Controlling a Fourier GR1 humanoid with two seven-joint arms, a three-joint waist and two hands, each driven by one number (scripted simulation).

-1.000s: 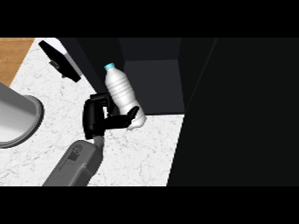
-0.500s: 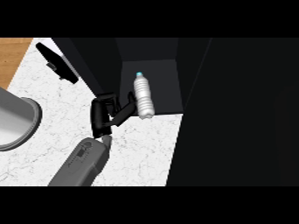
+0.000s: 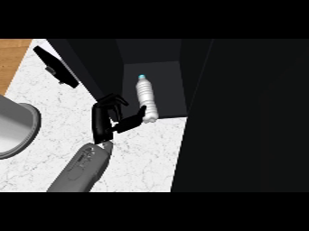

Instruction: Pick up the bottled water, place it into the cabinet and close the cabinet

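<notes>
The bottled water [image 3: 146,97], clear with a light blue cap, stands inside the open dark cabinet [image 3: 167,85], near its front edge. My left hand [image 3: 104,121] is just left of it, outside the opening. Only one of its fingers still touches the bottle's lower end; the other fingers curl against the cabinet's left wall. The grey forearm [image 3: 84,168] comes up from the lower left. My right hand shows nowhere.
A big grey cylindrical pot [image 3: 4,124] stands at the left on the white marble counter [image 3: 137,158]. A black flat panel [image 3: 56,66] lies at the upper left. The cabinet's black body [image 3: 250,113] fills the right side.
Over the last second my left hand carried the bottle right and away from me, into the cabinet opening. In the last half second hand and bottle barely moved.
</notes>
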